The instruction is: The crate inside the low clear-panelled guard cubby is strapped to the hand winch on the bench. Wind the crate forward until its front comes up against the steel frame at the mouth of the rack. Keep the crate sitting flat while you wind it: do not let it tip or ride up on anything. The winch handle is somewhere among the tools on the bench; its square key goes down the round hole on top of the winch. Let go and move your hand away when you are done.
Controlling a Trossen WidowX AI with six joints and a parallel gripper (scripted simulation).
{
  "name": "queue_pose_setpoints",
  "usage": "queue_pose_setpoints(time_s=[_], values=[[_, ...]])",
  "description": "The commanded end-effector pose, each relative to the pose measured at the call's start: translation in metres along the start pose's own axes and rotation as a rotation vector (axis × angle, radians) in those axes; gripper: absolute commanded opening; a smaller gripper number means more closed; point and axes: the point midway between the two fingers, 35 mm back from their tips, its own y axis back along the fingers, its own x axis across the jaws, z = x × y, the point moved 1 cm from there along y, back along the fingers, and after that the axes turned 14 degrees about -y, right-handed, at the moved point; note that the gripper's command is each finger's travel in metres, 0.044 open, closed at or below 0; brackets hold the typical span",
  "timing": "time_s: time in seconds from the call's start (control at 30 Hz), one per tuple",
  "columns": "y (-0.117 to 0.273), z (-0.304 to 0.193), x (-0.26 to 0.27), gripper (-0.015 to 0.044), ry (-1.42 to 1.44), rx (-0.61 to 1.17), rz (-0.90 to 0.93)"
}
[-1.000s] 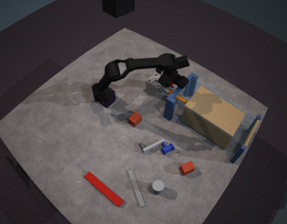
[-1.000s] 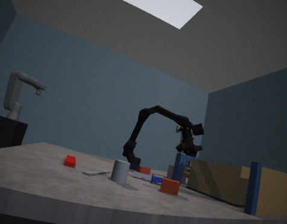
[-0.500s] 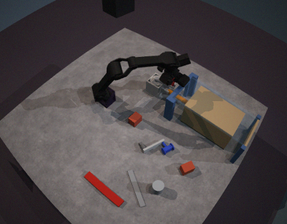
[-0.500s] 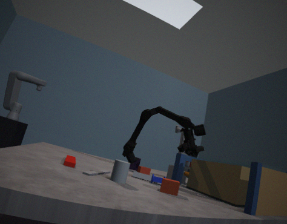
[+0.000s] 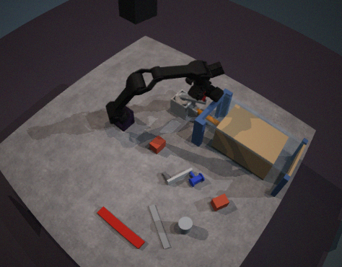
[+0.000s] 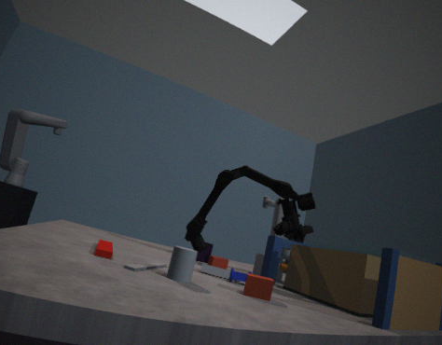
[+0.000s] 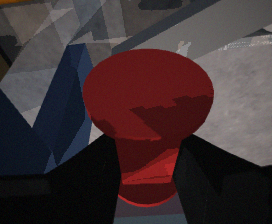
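Right, the crate [image 5: 251, 133] [image 6: 332, 275] is on the right side of the bench [image 5: 66, 162] [image 6: 85, 280] [image 7: 248, 120], looking flat, its front short of the blue steel frame [image 5: 195, 131] [image 6: 271, 261] [image 7: 75, 105]. There's a gap to close, so I'd call this mid-job, winding unfinished.

At that mouth I see an orange rod [image 5: 208, 116] [image 6: 283, 267] running in toward the crate's front. I can't tell whether it belongs to the pull line or lies loose; if loose, the crate could ride up on it, so I'd watch that closely.

Just left of the frame is the winch [image 5: 178, 108], its handle [image 5: 192, 99] [image 7: 188, 37] across the top. The key looks seated, though the hole itself is hidden. My gripper [image 5: 203, 94] [image 6: 295, 233] [image 7: 143, 132] is pinching the handle's red knob [image 5: 204, 97] [image 7: 148, 95].

So, finding and fitting the handle look done. Left to do: wind until crate meets frame, keep it level, then let go and back away.
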Motion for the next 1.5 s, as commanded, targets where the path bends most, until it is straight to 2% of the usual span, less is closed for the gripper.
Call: queue_pose_setpoints(time_s=[0.0,1.47], values=[[-0.008,-0.009,-0.018,0.0000,0.013,0.007,-0.021],[-0.016,-0.020,-0.050,0.0000,0.014,0.009,-0.023]])
